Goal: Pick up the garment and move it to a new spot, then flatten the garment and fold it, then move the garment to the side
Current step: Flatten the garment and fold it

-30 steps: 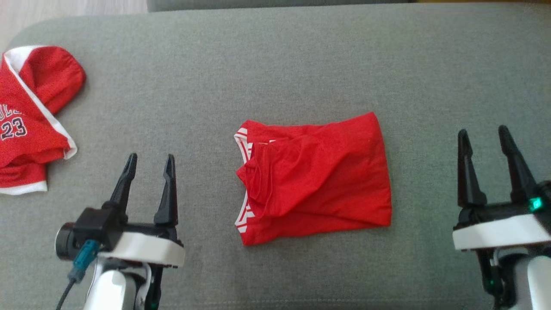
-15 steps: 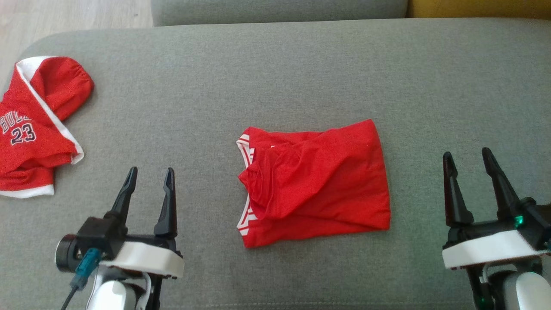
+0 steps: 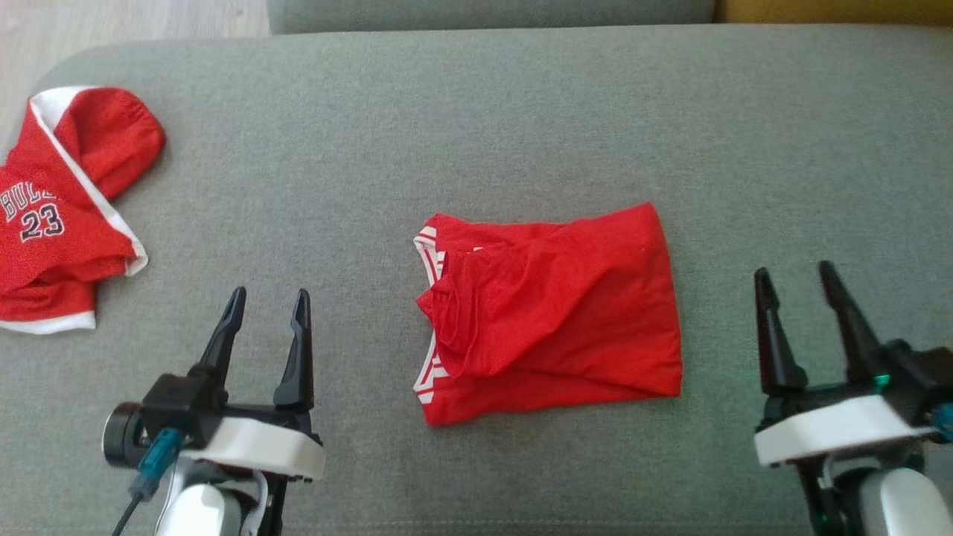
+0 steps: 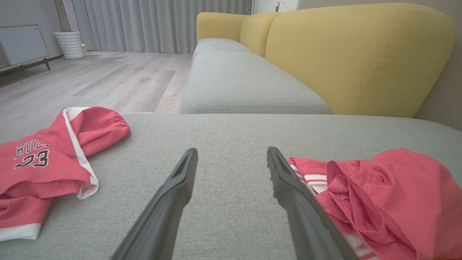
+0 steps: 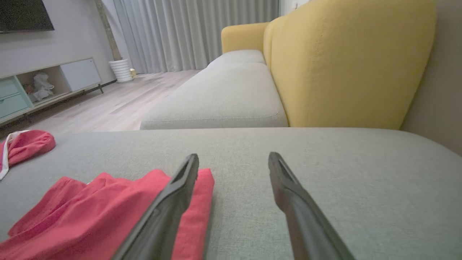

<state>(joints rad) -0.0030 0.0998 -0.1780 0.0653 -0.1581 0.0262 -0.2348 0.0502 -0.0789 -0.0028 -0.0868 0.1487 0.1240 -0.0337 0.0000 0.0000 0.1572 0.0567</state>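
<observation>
Garment (image 3: 551,313): red, folded to a rough rectangle and lying on the grey cushion (image 3: 476,112) between your two grippers. Neither gripper touches it. The white-striped trim edge faces your left gripper (image 3: 269,292). The plain folded edge faces your right gripper (image 3: 793,268). The top layer is rumpled toward the trim side and smoother toward the plain edge.

Left gripper: fingers spread wide with nothing between them, tips pointing away from you. A strip of bare cushion separates it from the trim. In its wrist view the striped trim lies just beside the right-hand finger.

Right gripper: jaws also wide apart and empty, with a strip of bare cushion between it and the plain edge. In its wrist view the garment's near corner lies partly behind the left-hand finger.

Open room: ahead of both grippers you have bare cushion all the way to the far edge. Outboard of the right gripper the cushion is bare too.

Outboard of the left gripper a second red jersey (image 3: 67,216), white-trimmed and numbered 23, lies crumpled near the cushion's rounded corner, well apart from the garment. Past that corner is wood floor (image 3: 134,18).

Beyond the far edge are another grey seat (image 4: 245,83) and a yellow backrest (image 4: 353,57).
</observation>
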